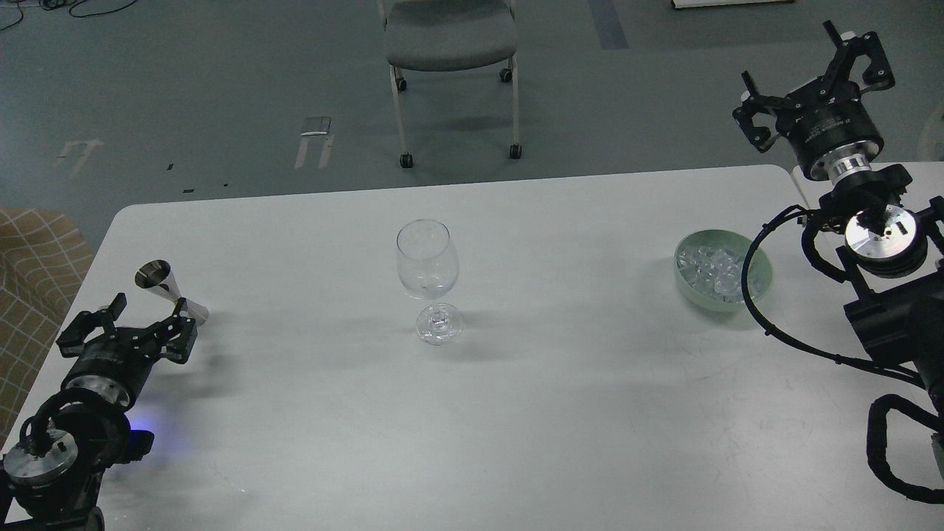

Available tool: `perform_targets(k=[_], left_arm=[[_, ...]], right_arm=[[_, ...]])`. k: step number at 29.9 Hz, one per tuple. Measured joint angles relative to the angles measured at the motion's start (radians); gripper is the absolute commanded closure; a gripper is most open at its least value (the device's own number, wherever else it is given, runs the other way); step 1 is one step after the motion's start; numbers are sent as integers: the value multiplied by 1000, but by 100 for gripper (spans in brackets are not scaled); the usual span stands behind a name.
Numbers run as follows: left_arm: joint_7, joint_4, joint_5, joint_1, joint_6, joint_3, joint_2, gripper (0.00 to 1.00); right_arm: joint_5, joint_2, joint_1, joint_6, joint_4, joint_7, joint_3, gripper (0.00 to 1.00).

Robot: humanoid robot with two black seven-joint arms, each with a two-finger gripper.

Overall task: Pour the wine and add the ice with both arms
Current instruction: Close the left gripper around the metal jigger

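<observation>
A lab or office-like test room was indicated. A plain white table was set on grey floor marked with strips of tape, and a grey office chair on castors was placed behind it. Loose cables were seen at the far left, and a checked seat at the table's edge.

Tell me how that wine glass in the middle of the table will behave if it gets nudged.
The wine glass stands upright on a thin stem over a small foot, so it probably tips easily. Its clear, thin bowl looks fragile and likely slippery to grip. It appears nearly empty, so probably light.
</observation>
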Motion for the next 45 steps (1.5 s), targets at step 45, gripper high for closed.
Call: perform_targets(k=[45], left_arm=[[5,185,2,-125,-87,12,-50,32]], right_arm=[[-2,-1,7,-3,-6,-1,-6,0]])
